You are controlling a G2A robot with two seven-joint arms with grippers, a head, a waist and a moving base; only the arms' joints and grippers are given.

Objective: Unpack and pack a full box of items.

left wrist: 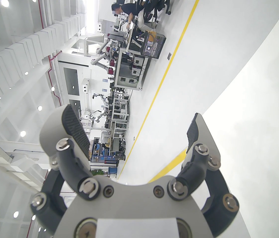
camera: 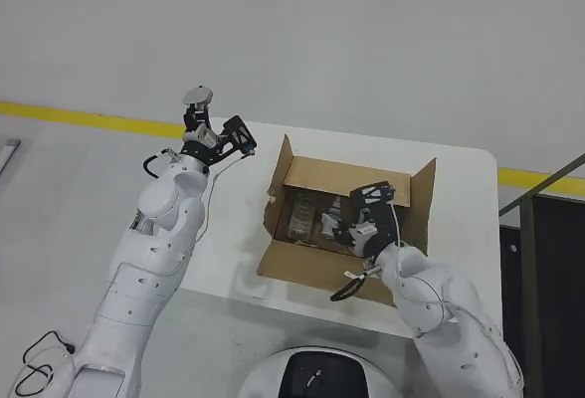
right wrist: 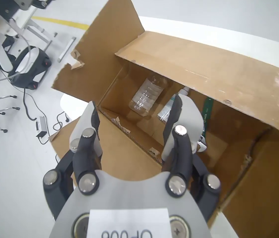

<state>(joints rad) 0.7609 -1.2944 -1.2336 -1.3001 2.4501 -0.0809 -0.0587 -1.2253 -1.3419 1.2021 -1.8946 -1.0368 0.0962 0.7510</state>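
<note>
An open cardboard box [camera: 302, 267] stands on the white table [camera: 233, 229] with its flaps raised. Inside lie a clear plastic bottle [right wrist: 147, 95], a second white-capped bottle [right wrist: 170, 105] and a green-handled tool [right wrist: 207, 113]. My right gripper [right wrist: 134, 115] hangs open over the box's near wall [right wrist: 127, 147], above the items, holding nothing; in the top view the right gripper [camera: 364, 204] sits over the box's right half. My left gripper [camera: 223, 134] is open and empty at the table's far left corner, off to the left of the box. In its own wrist view the left gripper [left wrist: 134, 130] points past the table edge.
The table edge [left wrist: 241, 80] curves beside the left gripper, with a yellow floor line [camera: 74, 116] beyond it. A dark frame [camera: 571, 259] stands right of the table. Bare table top lies left of the box and behind it.
</note>
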